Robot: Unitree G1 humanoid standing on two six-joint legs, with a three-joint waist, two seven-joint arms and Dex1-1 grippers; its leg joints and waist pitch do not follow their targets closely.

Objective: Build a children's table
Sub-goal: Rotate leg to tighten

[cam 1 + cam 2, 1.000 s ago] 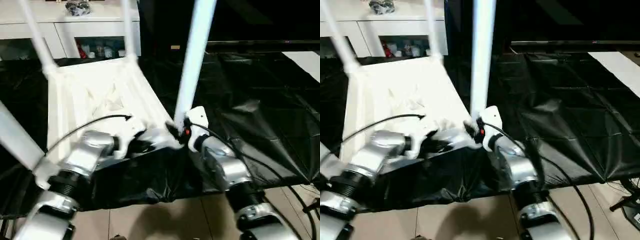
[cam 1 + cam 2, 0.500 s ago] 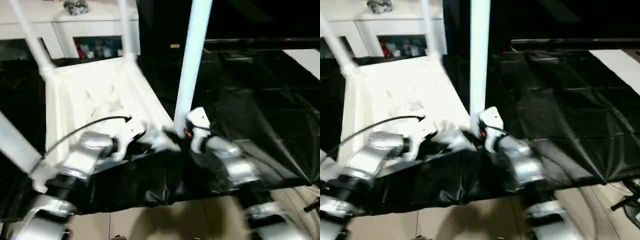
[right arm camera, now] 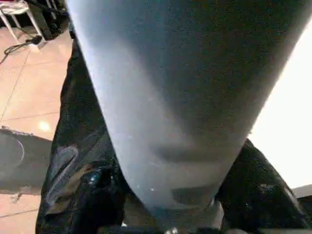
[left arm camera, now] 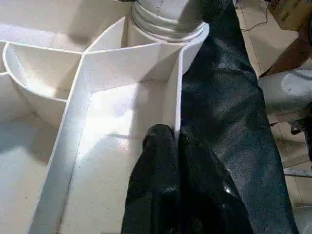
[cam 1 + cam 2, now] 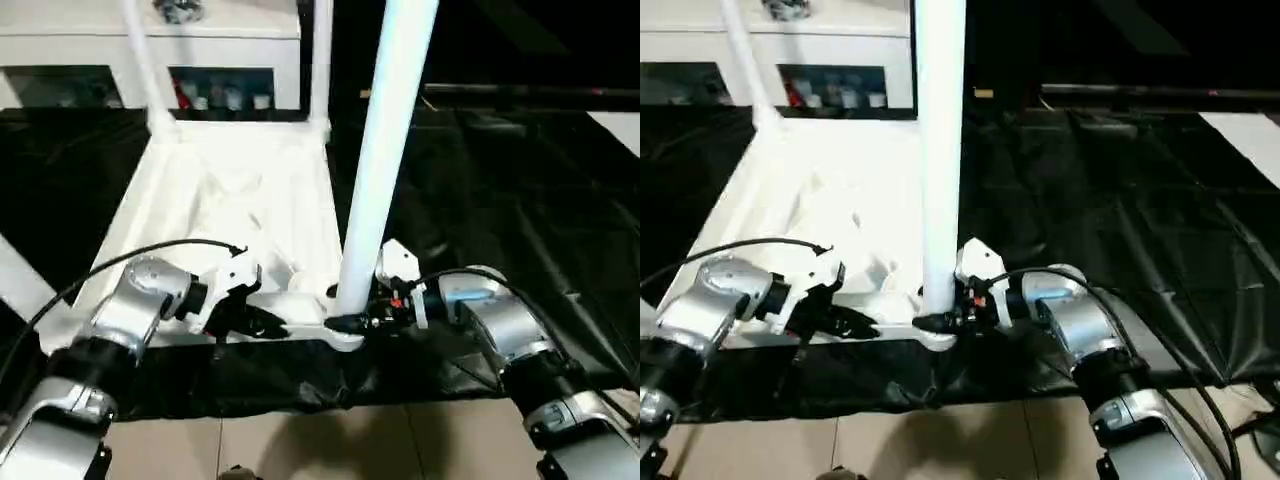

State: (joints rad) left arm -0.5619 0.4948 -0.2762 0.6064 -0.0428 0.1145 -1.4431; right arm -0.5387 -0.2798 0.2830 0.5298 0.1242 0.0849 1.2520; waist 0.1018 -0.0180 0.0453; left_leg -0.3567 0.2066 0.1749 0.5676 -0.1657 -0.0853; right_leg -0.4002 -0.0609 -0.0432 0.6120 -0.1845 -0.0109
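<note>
While a black plastic sheet covers the whole work surface, the white tabletop lies on it upside down, its ribbed underside facing up, just in front of the robot and left of centre. Behind it stands a white cabinet with small coloured things behind its glass door, and a flat white board lies far out on the sheet to the right. Of the round corner sockets, 3 visibly carry a leg: 2 far legs rise at the back corners, and the near leg stands upright in the socket at the near right corner, its ringed foot seated inside the curved wall. Another white tube crosses the left edge. The right gripper reaches in level from the right, its 2 black fingers either side of the near leg's base, clasping it. The left gripper lies at the tabletop's near rim with its fingers pressed together, tips against the thin rim rib beside that socket. Tiled floor shows below the sheet's edge.
</note>
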